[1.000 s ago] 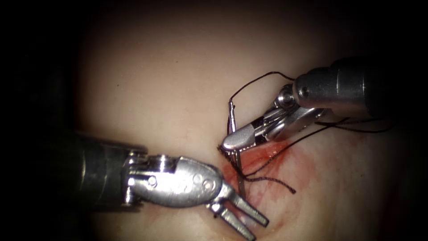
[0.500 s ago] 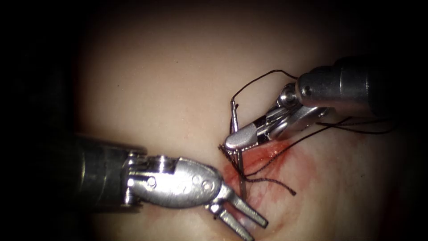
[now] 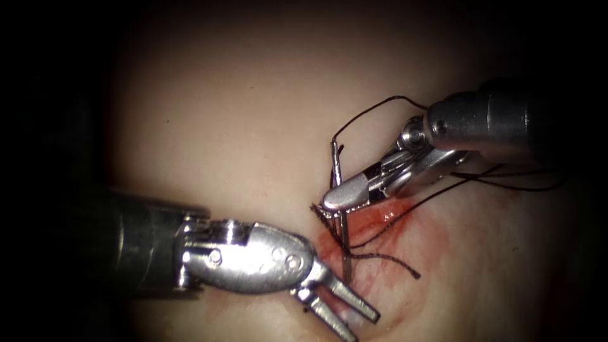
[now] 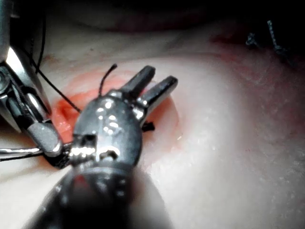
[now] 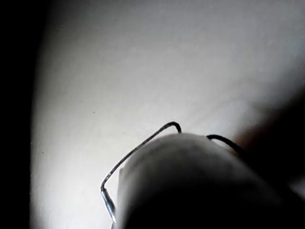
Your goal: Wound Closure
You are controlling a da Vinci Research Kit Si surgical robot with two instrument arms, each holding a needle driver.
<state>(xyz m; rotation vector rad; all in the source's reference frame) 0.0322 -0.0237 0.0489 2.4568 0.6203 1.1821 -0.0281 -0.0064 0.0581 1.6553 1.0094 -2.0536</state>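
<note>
My right tool (image 3: 335, 201) is shut on the curved needle (image 3: 337, 166), about a third of the way along from its thread end. The needle stands nearly upright over the cut (image 3: 380, 218), its lower end down at the red-stained tissue; I cannot tell whether the tip is in the tissue. Dark thread (image 3: 373, 111) arcs from the needle's upper end back to the right tool's wrist. My left tool (image 3: 364, 324) lies left of the cut and below it, jaws open and empty. In the left wrist view its open jaws (image 4: 150, 86) rest above the red patch.
The tissue (image 3: 240, 114) is pale, with red fluid (image 3: 386, 215) around the cut. A loose thread end (image 3: 396, 261) lies across the stained area, and more thread (image 3: 506, 180) trails off to the right. A dark knot (image 3: 318, 212) sits beside the right tool's tip.
The right tool has drifted slightly right and up, carrying the needle with it. The left tool has stayed still with its jaws open.
</note>
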